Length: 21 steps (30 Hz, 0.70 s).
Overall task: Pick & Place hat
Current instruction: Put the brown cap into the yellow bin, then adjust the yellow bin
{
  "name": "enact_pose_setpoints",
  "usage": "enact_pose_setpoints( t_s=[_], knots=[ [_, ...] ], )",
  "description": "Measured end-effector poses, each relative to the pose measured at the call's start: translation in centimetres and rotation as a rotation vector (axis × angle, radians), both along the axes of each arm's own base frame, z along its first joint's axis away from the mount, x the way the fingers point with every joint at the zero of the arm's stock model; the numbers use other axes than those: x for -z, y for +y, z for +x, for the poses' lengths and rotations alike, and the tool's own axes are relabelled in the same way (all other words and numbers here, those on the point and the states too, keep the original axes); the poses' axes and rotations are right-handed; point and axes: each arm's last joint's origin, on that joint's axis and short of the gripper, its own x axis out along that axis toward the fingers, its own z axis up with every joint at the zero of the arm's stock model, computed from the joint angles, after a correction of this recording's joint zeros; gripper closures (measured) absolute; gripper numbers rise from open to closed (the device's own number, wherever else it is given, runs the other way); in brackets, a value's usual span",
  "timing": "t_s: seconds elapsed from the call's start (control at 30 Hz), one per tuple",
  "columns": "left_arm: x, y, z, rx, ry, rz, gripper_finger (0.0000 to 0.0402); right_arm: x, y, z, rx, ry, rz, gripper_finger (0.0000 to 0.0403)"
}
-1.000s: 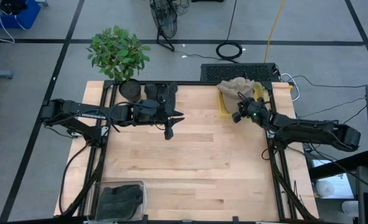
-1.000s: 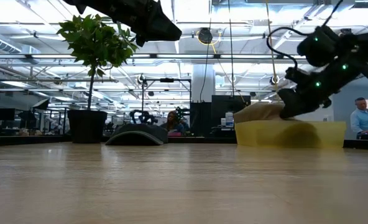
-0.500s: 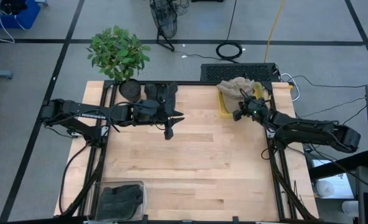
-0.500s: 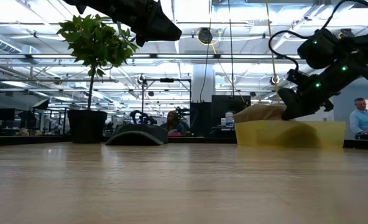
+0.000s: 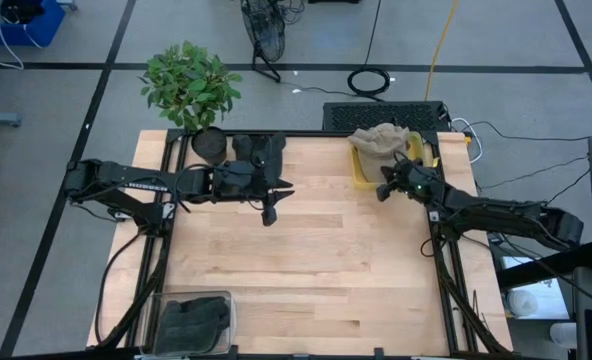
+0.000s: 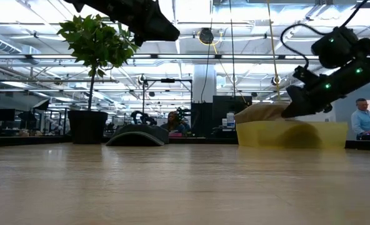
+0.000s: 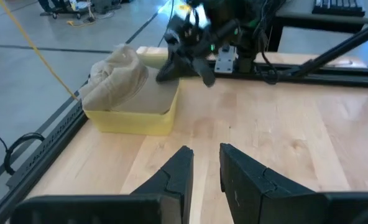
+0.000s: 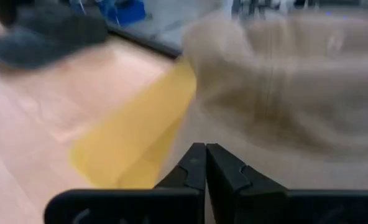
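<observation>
Right gripper (image 5: pixel 384 187) jaws pressed together, nothing clearly between them; in the right wrist view the fingertips (image 8: pixel 205 160) meet tip to tip right in front of the tan hat (image 8: pixel 283 93). It sits at the near edge of the yellow bin (image 5: pixel 361 170), upper right of the high frame, touching or just beside the hat (image 5: pixel 379 140); cannot tell whether any fabric is pinched. In the low view the same gripper (image 6: pixel 291 111) hangs at the bin's rim (image 6: pixel 291 132), right side of the frame.

Left gripper (image 5: pixel 269 213) jaws slightly apart, a narrow gap showing between the fingers (image 7: pixel 174 177) in the left wrist view, holding nothing. It hovers above the table (image 5: pixel 306 270), upper centre of the high frame, well apart from the bin.

The tan hat lies heaped in the yellow bin, bulging over the rim. A dark cap lies on the table just beside the plant pot (image 5: pixel 208 145), upper left. A clear tray (image 5: pixel 194 320) with dark items sits at the lower left.

Progress: early. The hat is not lifted and is in the bin. If the grip missed, re-open and re-grasp; then lift, carry, place. Drop spot not evident, maybe the tray.
</observation>
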Motion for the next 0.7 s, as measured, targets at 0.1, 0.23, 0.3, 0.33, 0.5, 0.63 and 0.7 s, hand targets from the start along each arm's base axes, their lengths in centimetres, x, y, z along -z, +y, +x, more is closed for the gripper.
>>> enact_pose_setpoints(
  t_s=[0.1, 0.23, 0.3, 0.33, 0.5, 0.63, 0.7],
  knots=[
    [-0.2, -0.4, -0.6, 0.010, 0.022, -0.007, 0.0316, -0.7, 0.3, 0.1, -0.031, -0.028, -0.044, 0.0403],
    [-0.7, -1.2, -1.1, 0.034, 0.019, -0.008, 0.0316, -1.8, 0.9, 0.4, -0.150, -0.105, -0.101, 0.0403],
    [-0.7, -1.7, -1.2, 0.049, 0.028, -0.008, 0.0316, -2.4, 1.3, 0.7, -0.235, -0.161, -0.127, 0.0403],
    [-0.6, -1.9, -1.2, 0.057, 0.036, -0.007, 0.0316, -2.8, 1.5, 0.8, -0.274, -0.193, -0.143, 0.0403],
    [0.3, -2.8, -1.4, 0.092, 0.127, 0.003, 0.0316, -4.9, 2.7, 1.4, -0.490, -0.391, -0.231, 0.0403],
    [1.1, -3.1, -1.4, 0.101, 0.189, 0.007, 0.0316, -5.6, 3.3, 1.6, -0.544, -0.421, -0.317, 0.0403],
    [0.9, -3.2, -1.4, 0.087, 0.172, 0.000, 0.0316, -5.5, 3.3, 1.7, -0.542, -0.388, -0.349, 0.0403]
  ],
)
